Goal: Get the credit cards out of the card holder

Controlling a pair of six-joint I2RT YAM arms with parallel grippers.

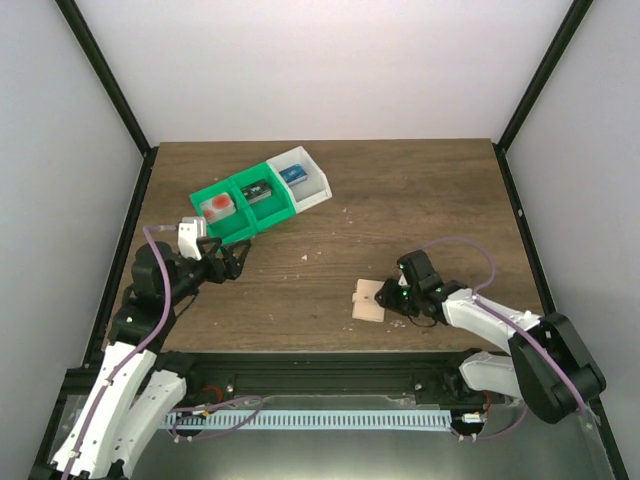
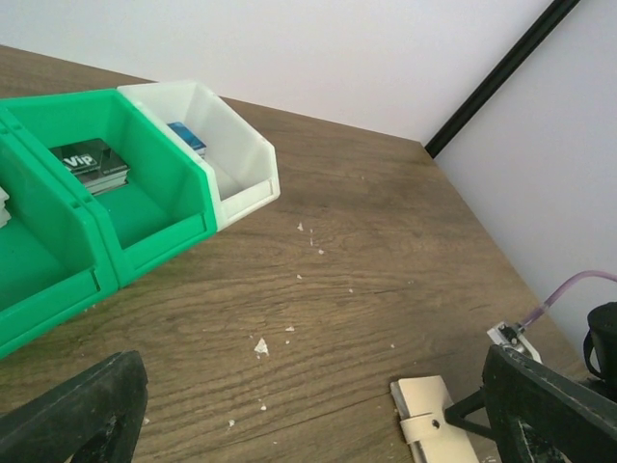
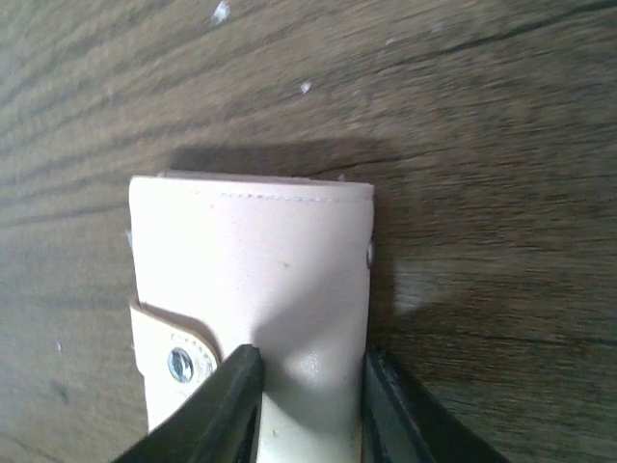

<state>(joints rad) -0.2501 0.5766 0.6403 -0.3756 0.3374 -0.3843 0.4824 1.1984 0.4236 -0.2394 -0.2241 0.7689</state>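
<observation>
The card holder (image 1: pixel 368 300) lies flat and closed on the wooden table, pale cream with a snapped tab (image 3: pixel 172 359). It also shows in the left wrist view (image 2: pixel 429 415). My right gripper (image 1: pixel 392 300) is closing on the holder's right edge; in the right wrist view (image 3: pixel 308 391) the holder (image 3: pixel 251 260) bulges between the two fingers. No cards show at the holder. A small blue credit card (image 1: pixel 292 174) lies in the white bin (image 2: pixel 186 137). My left gripper (image 1: pixel 228 262) is open and empty in front of the green bins, its midpoint over bare wood in its own view (image 2: pixel 318 424).
A green double bin (image 1: pixel 245 205) joined to a white bin (image 1: pixel 312 190) stands at the back left. It holds a red-orange item on white (image 1: pixel 218 207) and a dark card stack (image 2: pixel 89 164). Small white crumbs (image 2: pixel 260 345) dot the wood.
</observation>
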